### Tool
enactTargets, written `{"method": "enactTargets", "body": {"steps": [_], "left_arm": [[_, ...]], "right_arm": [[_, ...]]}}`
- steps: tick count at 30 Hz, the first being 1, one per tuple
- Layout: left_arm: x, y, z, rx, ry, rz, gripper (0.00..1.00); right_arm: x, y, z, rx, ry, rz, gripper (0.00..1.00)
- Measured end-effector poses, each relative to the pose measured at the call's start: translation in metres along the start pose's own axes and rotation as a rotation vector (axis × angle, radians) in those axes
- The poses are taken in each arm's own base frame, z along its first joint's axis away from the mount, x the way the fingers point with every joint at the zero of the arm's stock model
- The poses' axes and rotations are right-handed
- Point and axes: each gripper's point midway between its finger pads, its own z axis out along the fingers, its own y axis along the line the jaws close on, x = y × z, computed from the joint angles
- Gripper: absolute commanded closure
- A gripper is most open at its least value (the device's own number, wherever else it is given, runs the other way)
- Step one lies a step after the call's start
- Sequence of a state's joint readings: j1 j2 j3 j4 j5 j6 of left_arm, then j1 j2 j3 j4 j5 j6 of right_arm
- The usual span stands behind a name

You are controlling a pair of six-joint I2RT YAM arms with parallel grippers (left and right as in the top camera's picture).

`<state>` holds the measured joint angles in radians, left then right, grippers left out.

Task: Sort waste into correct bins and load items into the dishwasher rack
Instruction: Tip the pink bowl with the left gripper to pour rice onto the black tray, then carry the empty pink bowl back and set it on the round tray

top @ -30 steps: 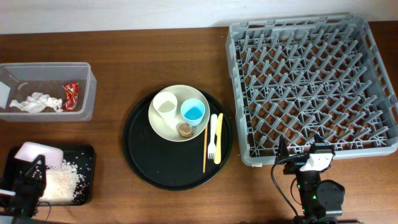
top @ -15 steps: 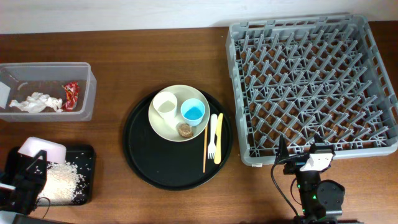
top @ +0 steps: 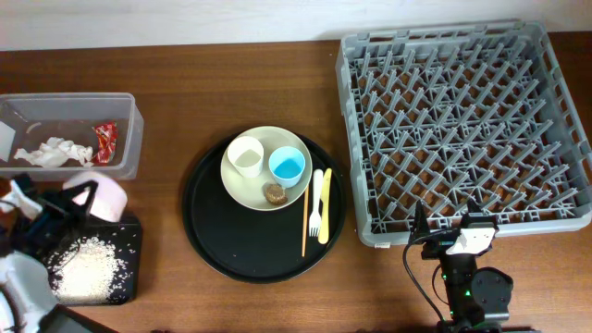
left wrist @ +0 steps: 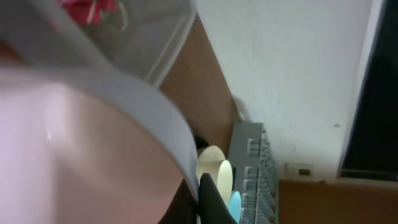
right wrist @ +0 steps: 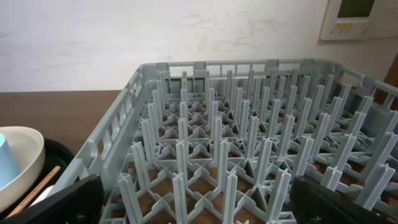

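Gripping, left: the left gripper (top: 81,202) is closed on the rim of the pink bowl (top: 102,196). The bowl is tipped on its side, off the table, over the far edge of the shallow black tray (top: 129,231).
Left wrist view: pink bowl wall fills the lower left of the frame, with two dark fingertips (left wrist: 208,199) at its edge. I cannot tell whether any grains remain inside.
Rice grains (top: 85,268): heaped in the shallow black tray.
Clear tub (top: 129,111): holds crumpled napkins (top: 46,153) and the red wrapper (top: 104,141).
Right gripper (top: 444,217): spread wide, holding nothing, parked just beside the near wall of the dishwasher rack (top: 462,120).
Rack: no items loaded.
Round black tray (top: 240,250): carries the cream plate (top: 254,190) with the white cup (top: 246,155), light blue cup (top: 288,166) and brown lump (top: 275,192). The fork (top: 315,205), yellow knife (top: 325,205) and wooden stick (top: 304,222) lie beside the plate.
Step, judged: bowl goes onto the round tray next.
Method note: lift the bowl high enough to clear the cups, keep the rim grip firm, and set it down on the round tray.
Risk: a rim pinch may let the bowl swing or slip.
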<state>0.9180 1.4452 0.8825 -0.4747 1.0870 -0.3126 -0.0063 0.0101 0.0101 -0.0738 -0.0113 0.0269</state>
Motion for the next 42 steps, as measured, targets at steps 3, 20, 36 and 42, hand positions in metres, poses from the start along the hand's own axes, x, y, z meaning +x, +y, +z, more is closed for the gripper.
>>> {"method": "enactTargets", "body": {"steps": [3, 20, 36, 42], "left_arm": [[0.004, -0.016, -0.001, -0.201, 0.004, 0.031, 1.00], [0.135, -0.049, 0.045, -0.612, 0.317, 0.694, 0.99], [0.277, -0.017, 0.075, -0.744, 0.768, 1.011, 1.00], [0.286, 0.002, 0.074, -0.758, 0.779, 1.008, 1.00]], "right_arm": [[0.000, 0.000, 0.000, 0.000, 0.000, 0.000, 0.02], [0.000, 0.000, 0.000, 0.000, 0.000, 0.000, 0.02], [0.000, 0.000, 0.000, 0.000, 0.000, 0.000, 0.02], [0.000, 0.000, 0.000, 0.000, 0.000, 0.000, 0.02]]}}
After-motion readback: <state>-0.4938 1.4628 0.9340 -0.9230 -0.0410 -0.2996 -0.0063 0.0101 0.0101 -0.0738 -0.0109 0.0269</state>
